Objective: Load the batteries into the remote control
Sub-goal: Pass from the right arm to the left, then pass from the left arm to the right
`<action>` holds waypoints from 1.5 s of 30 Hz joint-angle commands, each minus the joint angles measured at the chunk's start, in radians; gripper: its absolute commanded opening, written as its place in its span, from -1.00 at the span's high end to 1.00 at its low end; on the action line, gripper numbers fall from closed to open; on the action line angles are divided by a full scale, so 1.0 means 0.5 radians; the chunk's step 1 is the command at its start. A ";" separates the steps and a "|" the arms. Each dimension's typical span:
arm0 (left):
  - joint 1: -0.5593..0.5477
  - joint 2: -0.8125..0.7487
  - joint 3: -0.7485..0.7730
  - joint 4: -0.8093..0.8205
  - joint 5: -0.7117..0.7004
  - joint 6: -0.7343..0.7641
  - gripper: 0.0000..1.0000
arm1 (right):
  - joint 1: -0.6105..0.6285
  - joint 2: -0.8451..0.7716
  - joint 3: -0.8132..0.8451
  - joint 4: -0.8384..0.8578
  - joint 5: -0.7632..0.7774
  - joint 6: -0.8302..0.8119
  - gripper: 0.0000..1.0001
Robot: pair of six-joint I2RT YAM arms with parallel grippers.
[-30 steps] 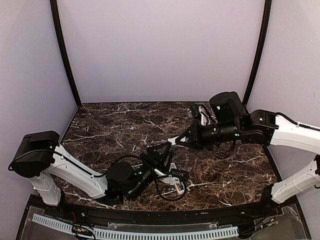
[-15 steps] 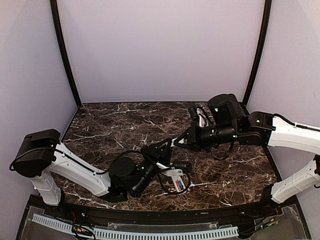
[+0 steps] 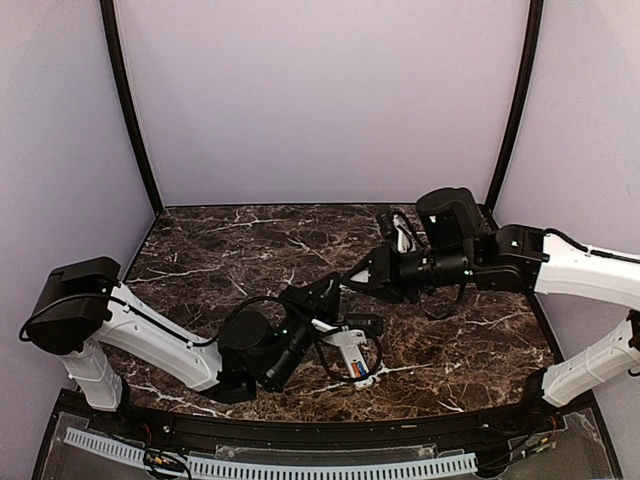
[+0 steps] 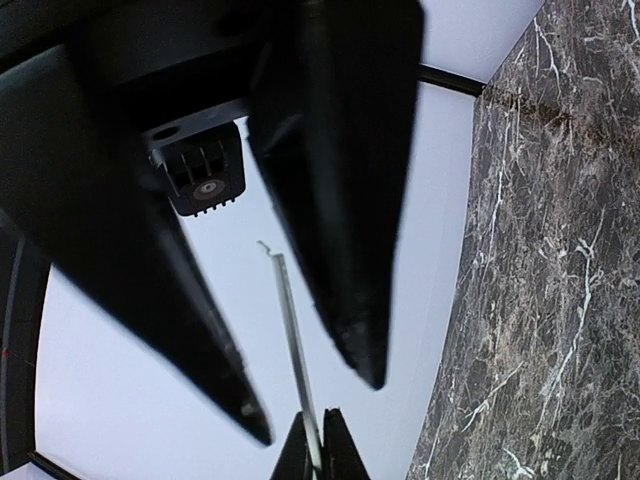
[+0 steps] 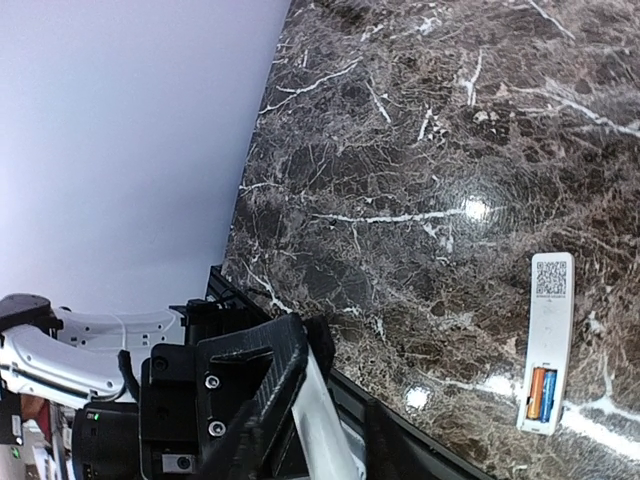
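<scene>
My left arm stretches low across the table [image 5: 400, 150], left gripper [image 4: 318, 408] pinching 1 white strip. My right arm reaches in level, right gripper [image 3: 348, 279] opening and holding nothing. 1 remote [image 5: 549, 335] lies flat near the front edge, with 2 batteries [image 5: 543, 393] in its end bay.

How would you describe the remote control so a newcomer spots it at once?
On the dark marble table, look near the front edge, beside the left arm. The remote control lies flat, a slim white slab. It alone shows a code square at one end and the batteries, one orange and one blue, side by side at the other.
</scene>
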 commanded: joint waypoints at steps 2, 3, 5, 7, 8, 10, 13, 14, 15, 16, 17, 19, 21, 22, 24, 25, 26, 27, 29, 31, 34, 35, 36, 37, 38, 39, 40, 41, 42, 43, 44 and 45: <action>-0.003 -0.043 0.056 0.573 -0.048 -0.188 1.00 | 0.005 -0.100 0.025 0.137 0.018 -0.262 -0.05; -0.003 -0.083 0.057 0.559 -0.057 -0.301 1.00 | 0.004 -0.139 0.036 0.148 0.034 -0.331 -0.12; -0.004 -0.197 0.062 0.368 -0.081 -0.585 1.00 | 0.003 -0.220 0.054 0.194 0.068 -0.466 -0.22; 0.003 -0.401 0.093 -0.137 -0.016 -1.056 1.00 | 0.005 -0.292 0.049 0.250 0.098 -0.607 -0.34; 0.014 -0.489 0.132 -0.379 0.051 -1.508 1.00 | 0.004 -0.324 0.053 0.271 0.113 -0.671 -0.38; 0.098 -0.820 0.217 -1.116 0.401 -2.242 1.00 | 0.005 -0.369 0.064 0.286 0.143 -0.774 -0.41; 0.328 -0.992 0.248 -1.609 0.925 -2.873 1.00 | 0.004 -0.429 0.081 0.284 0.209 -0.882 -0.42; 0.349 -1.024 0.242 -1.623 0.966 -2.987 1.00 | 0.003 -0.444 0.073 0.298 0.239 -0.905 -0.43; 0.385 -1.032 0.246 -1.658 1.058 -3.031 1.00 | 0.003 -0.456 0.063 0.319 0.272 -0.920 -0.44; 0.401 -1.037 0.267 -1.680 1.108 -3.139 1.00 | 0.005 -0.460 0.050 0.336 0.321 -0.929 -0.45; 0.437 -1.034 0.280 -1.724 1.219 -3.199 1.00 | 0.003 -0.454 0.039 0.353 0.368 -0.936 -0.45; 0.483 -1.007 0.316 -1.742 1.378 -3.363 1.00 | 0.007 -0.411 0.031 0.401 0.414 -0.938 -0.45; 0.523 -0.973 0.330 -1.692 1.516 -3.515 1.00 | 0.009 -0.356 0.032 0.479 0.416 -0.943 -0.45; 0.560 -0.951 0.329 -1.642 1.568 -3.551 1.00 | 0.009 -0.331 0.031 0.535 0.388 -0.954 -0.45; 0.617 -0.924 0.315 -1.543 1.839 -3.670 1.00 | 0.009 -0.288 0.051 0.655 0.305 -1.003 -0.44; 0.632 -0.912 0.303 -1.509 1.883 -3.717 1.00 | 0.008 -0.268 0.076 0.672 0.256 -1.038 -0.43; 0.648 -0.906 0.301 -1.470 1.935 -3.723 1.00 | 0.010 -0.249 0.108 0.669 0.238 -1.058 -0.43; 0.650 -0.894 0.306 -1.470 1.943 -3.714 1.00 | 0.010 -0.231 0.142 0.661 0.247 -1.064 -0.43; 0.653 -0.875 0.312 -1.489 1.913 -3.699 1.00 | 0.011 -0.205 0.164 0.635 0.328 -1.045 -0.41; 0.653 -0.857 0.297 -1.458 1.892 -3.684 1.00 | 0.011 -0.148 0.225 0.527 0.497 -0.952 -0.37; 0.653 -0.832 0.285 -1.406 1.826 -3.680 1.00 | 0.014 -0.031 0.319 0.358 0.647 -0.821 -0.31; 0.653 -0.824 0.285 -1.403 1.807 -3.678 1.00 | 0.016 -0.010 0.320 0.366 0.647 -0.793 -0.30; 0.653 -0.819 0.285 -1.390 1.784 -3.678 1.00 | 0.020 0.007 0.312 0.402 0.640 -0.770 -0.29; 0.653 -0.811 0.282 -1.385 1.774 -3.672 1.00 | 0.024 0.023 0.310 0.439 0.624 -0.758 -0.28; 0.653 -0.808 0.282 -1.377 1.763 -3.670 1.00 | 0.031 0.040 0.313 0.467 0.613 -0.757 -0.28; 0.653 -0.802 0.281 -1.375 1.757 -3.661 1.00 | 0.041 0.060 0.328 0.481 0.610 -0.762 -0.28; 0.653 -0.800 0.281 -1.374 1.747 -3.656 1.00 | 0.050 0.079 0.347 0.486 0.609 -0.771 -0.27; 0.653 -0.800 0.277 -1.378 1.731 -3.652 1.00 | 0.059 0.097 0.368 0.482 0.611 -0.782 -0.26; 0.653 -0.799 0.276 -1.380 1.726 -3.644 1.00 | 0.068 0.118 0.391 0.479 0.619 -0.803 -0.25; 0.653 -0.796 0.274 -1.388 1.717 -3.640 1.00 | 0.081 0.132 0.406 0.477 0.621 -0.815 -0.23; 0.653 -0.793 0.272 -1.392 1.709 -3.640 1.00 | 0.088 0.147 0.417 0.481 0.624 -0.829 -0.22; 0.653 -0.791 0.271 -1.394 1.698 -3.640 1.00 | 0.096 0.162 0.428 0.480 0.620 -0.837 -0.20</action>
